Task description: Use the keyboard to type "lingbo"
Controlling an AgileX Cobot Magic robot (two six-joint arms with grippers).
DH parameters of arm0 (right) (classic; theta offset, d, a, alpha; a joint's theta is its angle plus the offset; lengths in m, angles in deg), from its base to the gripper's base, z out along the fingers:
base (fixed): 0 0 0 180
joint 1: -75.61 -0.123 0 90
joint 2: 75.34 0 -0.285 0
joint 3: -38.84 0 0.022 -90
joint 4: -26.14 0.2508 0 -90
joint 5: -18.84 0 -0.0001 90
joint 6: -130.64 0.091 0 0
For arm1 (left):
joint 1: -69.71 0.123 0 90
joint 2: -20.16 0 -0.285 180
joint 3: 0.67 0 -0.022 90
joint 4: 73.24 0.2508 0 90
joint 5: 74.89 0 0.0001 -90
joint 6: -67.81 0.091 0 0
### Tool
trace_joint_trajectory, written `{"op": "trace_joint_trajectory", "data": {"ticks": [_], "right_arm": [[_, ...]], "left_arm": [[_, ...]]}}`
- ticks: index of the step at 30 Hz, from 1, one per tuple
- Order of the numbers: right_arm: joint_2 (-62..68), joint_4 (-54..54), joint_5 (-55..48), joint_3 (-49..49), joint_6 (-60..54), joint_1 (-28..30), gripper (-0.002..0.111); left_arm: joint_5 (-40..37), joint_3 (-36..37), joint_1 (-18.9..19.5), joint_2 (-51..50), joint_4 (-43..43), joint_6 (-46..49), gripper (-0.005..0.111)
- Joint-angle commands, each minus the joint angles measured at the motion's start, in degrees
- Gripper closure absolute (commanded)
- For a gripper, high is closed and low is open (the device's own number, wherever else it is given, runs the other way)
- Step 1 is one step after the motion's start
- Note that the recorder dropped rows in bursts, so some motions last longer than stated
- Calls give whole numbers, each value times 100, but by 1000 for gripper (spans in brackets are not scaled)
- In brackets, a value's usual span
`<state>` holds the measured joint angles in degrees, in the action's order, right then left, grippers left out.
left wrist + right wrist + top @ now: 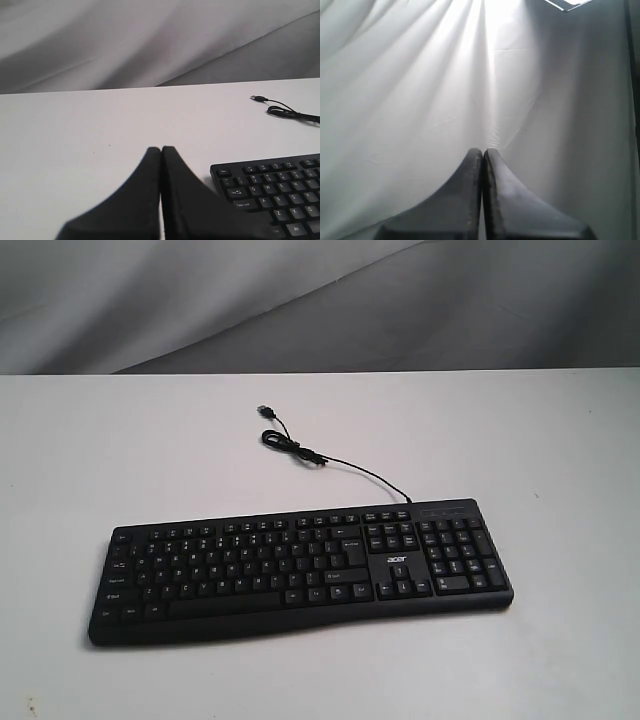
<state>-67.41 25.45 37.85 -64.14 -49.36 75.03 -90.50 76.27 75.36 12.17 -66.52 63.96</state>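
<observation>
The long black keyboard (pixel 300 570) lies on the white table (pixel 120 450), slightly angled, with its acer logo near the number pad. Its thin black cable (pixel 330 462) coils behind it and ends in a loose USB plug (pixel 267 411). Neither arm appears in the exterior view. In the left wrist view my left gripper (pixel 161 148) is shut and empty, hovering beside the keyboard's (pixel 272 192) Esc and Tab corner; the cable (pixel 292 113) shows farther off. My right gripper (pixel 483 150) is shut and empty, pointing at the white cloth backdrop (pixel 420 90); no keyboard shows there.
A grey-white draped cloth (pixel 300 300) hangs behind the table's far edge. Bare table surface surrounds the keyboard on all sides. A bright light fixture (pixel 567 4) shows at the edge of the right wrist view.
</observation>
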Motion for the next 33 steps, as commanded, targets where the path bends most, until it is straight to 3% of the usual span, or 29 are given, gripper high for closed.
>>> {"op": "trace_joint_trajectory", "data": {"ticks": [1,3,7,14,16,21,27,30,33], "right_arm": [[-14,25,590,20,789,48,108],[-14,25,880,20,1550,48,108],[-14,25,1592,20,1824,48,108],[854,-141,693,-1133,2143,48,108],[1685,-945,408,-1997,2667,48,108],[4287,-4644,-335,-4152,4943,48,108],[6557,-7261,-1617,-5131,5410,48,108],[7195,-7397,-2375,-5190,5428,48,108],[7979,-6815,-3048,-5192,5428,48,108]], "left_arm": [[63,28,6,21,-1,-12,106],[63,28,6,21,-1,-12,106],[63,28,6,21,-1,-12,106],[63,28,6,21,-1,-12,106],[63,28,6,21,-1,-12,106],[63,28,6,21,-1,-12,106],[63,28,6,21,-1,-12,106],[63,28,6,21,-1,-12,106],[63,28,6,21,-1,-12,106]]}}
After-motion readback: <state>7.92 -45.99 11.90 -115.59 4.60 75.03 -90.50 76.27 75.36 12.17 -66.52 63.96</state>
